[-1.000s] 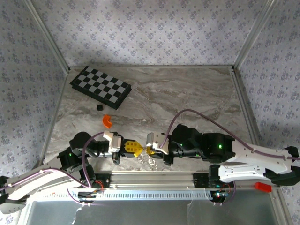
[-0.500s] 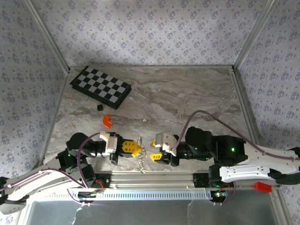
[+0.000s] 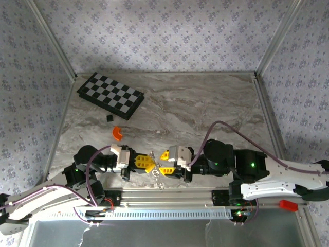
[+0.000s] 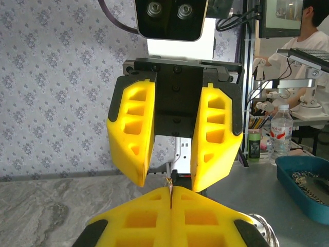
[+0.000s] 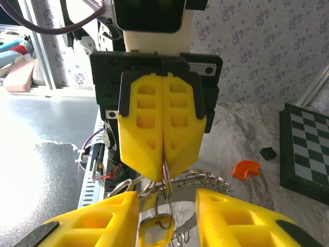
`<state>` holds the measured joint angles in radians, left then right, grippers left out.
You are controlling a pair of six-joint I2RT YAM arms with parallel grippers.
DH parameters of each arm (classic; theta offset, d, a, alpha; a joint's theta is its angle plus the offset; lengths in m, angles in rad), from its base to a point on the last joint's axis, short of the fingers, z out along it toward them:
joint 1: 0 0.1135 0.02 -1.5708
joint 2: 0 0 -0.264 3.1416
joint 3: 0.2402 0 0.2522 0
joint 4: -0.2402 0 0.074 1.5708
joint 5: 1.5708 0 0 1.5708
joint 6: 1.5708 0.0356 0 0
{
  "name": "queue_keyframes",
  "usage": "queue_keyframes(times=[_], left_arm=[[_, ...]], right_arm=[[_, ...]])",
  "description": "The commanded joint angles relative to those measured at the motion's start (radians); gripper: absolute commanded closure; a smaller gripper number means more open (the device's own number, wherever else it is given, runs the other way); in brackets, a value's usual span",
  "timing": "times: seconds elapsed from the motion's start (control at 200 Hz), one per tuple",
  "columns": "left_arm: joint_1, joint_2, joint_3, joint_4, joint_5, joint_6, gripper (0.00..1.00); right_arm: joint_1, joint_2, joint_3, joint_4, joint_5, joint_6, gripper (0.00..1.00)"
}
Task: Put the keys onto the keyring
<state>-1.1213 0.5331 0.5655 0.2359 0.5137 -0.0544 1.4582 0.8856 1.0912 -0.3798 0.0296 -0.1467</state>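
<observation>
The left gripper [image 4: 170,191] has its jaws fully closed on one keyring [image 5: 201,179] at the near edge of the bench [image 3: 205,103]. One yellow key [image 5: 152,227] hangs below, between the wide-open jaws of the right gripper [image 3: 165,162].

Checkerboard [image 3: 110,95] in far left corner of table [image 3: 205,103]; 1 small black piece [image 3: 108,118] beside it; 1 orange curved piece [image 3: 118,133] toward near edge.

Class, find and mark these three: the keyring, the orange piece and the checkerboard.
keyring [image 5: 203,177], right wrist view, on a silver loop beside the shut yellow fingers.
orange piece [image 5: 243,168], right wrist view, on its curved body.
checkerboard [image 3: 110,95], top view, middle of its squared face.
</observation>
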Motion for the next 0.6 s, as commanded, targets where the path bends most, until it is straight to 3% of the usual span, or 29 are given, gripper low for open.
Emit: queue_keyframes(times=[0.0, 0.43, 0.595], left_arm=[[-0.003, -0.002, 0.013, 0.062, 0.033, -0.014, 1.0], [-0.003, -0.013, 0.011, 0.056, 0.037, -0.018, 1.0], [-0.003, -0.014, 0.015, 0.047, 0.033, -0.015, 1.0]], right_arm=[[0.005, 0.015, -0.005, 0.036, -0.017, -0.012, 0.67], [0.0, 0.026, -0.007, 0.028, -0.02, -0.01, 0.83], [-0.002, 0.028, 0.001, 0.01, -0.013, -0.016, 0.95]])
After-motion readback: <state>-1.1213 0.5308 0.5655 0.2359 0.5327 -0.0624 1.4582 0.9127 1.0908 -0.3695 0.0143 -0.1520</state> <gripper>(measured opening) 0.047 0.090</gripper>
